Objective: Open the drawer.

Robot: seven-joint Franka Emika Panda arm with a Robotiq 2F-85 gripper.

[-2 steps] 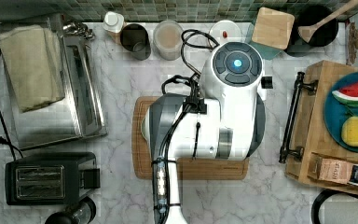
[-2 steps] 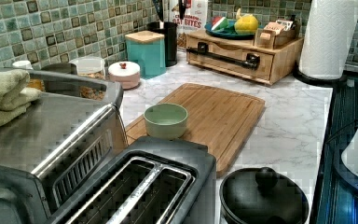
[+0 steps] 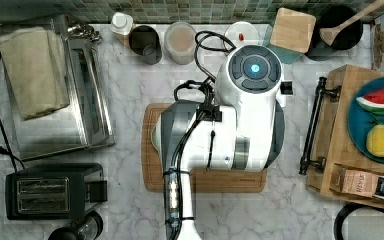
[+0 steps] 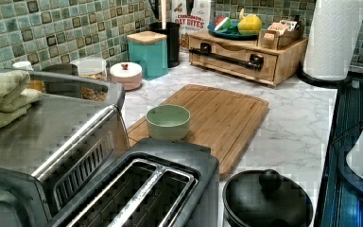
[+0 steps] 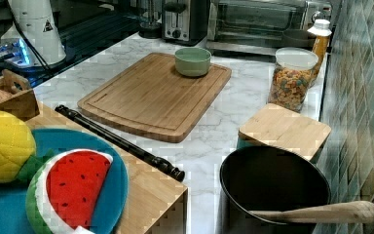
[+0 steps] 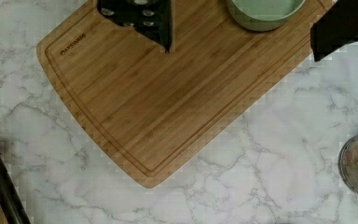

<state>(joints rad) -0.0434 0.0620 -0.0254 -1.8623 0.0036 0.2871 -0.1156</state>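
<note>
The drawer is a light wooden front in a low wooden box, flush with the box in the left view. Its long black bar handle runs across the front, and also shows as handle, handle and handle. My white arm hangs over the bamboo cutting board, to the top view's left of the drawer. My gripper is open above the board, with its black fingers wide apart and nothing between them. It is well clear of the handle.
A green bowl sits on the cutting board. A blue plate with toy fruit rests on the drawer box. A toaster, toaster oven, jars, a teal canister and a paper towel roll ring the marble counter.
</note>
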